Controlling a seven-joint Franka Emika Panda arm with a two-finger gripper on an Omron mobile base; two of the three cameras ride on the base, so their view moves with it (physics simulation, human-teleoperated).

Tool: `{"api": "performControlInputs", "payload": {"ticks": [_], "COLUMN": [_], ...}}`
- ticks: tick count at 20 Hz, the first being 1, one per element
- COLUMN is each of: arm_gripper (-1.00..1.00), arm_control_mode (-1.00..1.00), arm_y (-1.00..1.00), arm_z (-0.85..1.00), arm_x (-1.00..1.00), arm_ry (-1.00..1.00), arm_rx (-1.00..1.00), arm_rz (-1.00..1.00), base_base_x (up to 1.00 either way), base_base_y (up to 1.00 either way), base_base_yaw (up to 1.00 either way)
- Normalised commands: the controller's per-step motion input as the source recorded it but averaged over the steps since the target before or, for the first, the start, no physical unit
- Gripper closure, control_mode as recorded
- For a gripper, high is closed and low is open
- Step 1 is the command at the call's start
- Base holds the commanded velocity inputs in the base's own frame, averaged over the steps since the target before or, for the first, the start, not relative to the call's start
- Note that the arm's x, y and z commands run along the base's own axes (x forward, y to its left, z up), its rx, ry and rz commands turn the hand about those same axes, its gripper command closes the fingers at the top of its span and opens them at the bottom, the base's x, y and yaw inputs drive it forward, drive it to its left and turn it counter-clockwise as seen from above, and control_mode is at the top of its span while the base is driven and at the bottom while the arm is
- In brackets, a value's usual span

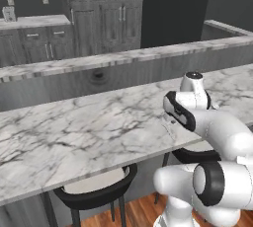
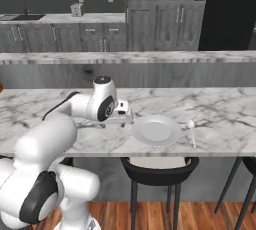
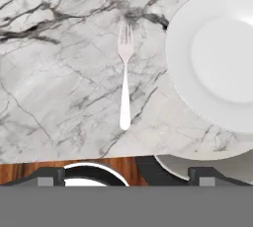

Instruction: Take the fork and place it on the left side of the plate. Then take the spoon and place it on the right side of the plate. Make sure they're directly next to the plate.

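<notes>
Fork (image 3: 125, 75) flat on the marble surface (image 3: 54, 73), tines pointing away from the near edge, handle end short of that edge. Just beside the left rim of the white plate (image 3: 217, 58), apart from it by a narrow strip of bare marble, not touching. Parallel to the plate's side, straight, not tilted.

Spoon (image 2: 191, 131) on the other side of the plate (image 2: 156, 130) in the right base view, just beside the right rim, bowl toward the far side, handle running toward the near edge. Whether touching the rim: cannot tell.

Pincer (image 2: 121, 122) above the surface at the plate's left, over the fork, holding nothing. Two dark fingertips (image 3: 49, 177) at the bottom of the hand view set well apart, so open. Wrist and hand (image 1: 185, 110) over the near part of the surface in the left base view.

Broad bare marble to the left of the fork and behind it, up to the raised ledge (image 2: 130, 58) at the back. Near edge of the surface close below the fork handle and the plate. Below that edge, a dark stool (image 2: 159, 166) with a pale seat and wooden floor (image 2: 165, 216).
</notes>
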Motion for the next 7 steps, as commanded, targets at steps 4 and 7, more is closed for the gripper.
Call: {"api": "performControlInputs", "payload": {"ticks": [4,7], "arm_gripper": [-1.00,-1.00], "arm_control_mode": [-1.00,-1.00], "arm_y": [0.00,0.00], "arm_z": [0.65,0.60], "arm_x": [-0.53,-0.52], "arm_ry": [-0.06,-0.13], "arm_rx": [0.00,0.00], "arm_rz": [0.00,0.00], "base_base_x": [0.00,0.00], "base_base_y": [0.00,0.00], "base_base_yaw": [0.00,0.00]}}
